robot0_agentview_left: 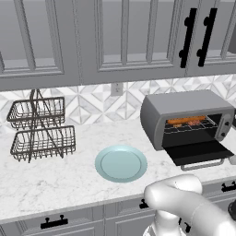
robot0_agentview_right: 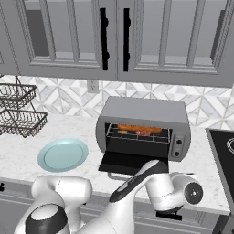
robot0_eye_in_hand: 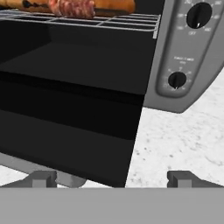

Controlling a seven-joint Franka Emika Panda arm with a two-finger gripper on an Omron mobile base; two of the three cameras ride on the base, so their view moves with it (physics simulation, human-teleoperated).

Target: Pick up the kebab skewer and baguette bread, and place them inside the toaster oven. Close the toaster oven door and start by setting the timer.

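Observation:
The toaster oven (robot0_agentview_right: 142, 109) stands on the counter with its door (robot0_agentview_right: 130, 162) folded down flat. On the wire rack inside lie the baguette bread (robot0_agentview_right: 139, 128) and, just in front of it, the kebab skewer (robot0_agentview_right: 144, 133). Both also appear in the left base view: the baguette bread (robot0_agentview_left: 183, 120) and the kebab skewer (robot0_agentview_left: 195, 123). In the hand view my gripper (robot0_eye_in_hand: 113, 179) is open and empty, low in front of the door's (robot0_eye_in_hand: 65, 144) right corner. The control strip (robot0_eye_in_hand: 188, 48) with two knobs rises up and to the right. The kebab skewer (robot0_eye_in_hand: 72, 8) and baguette bread (robot0_eye_in_hand: 116, 5) sit at the top.
A pale blue plate (robot0_agentview_left: 120, 162) lies bare on the marble counter left of the oven. A two-tier wire basket (robot0_agentview_left: 39, 131) stands at the far left. A dark cooktop (robot0_agentview_right: 224, 151) borders the oven on the right. Wall cabinets hang above.

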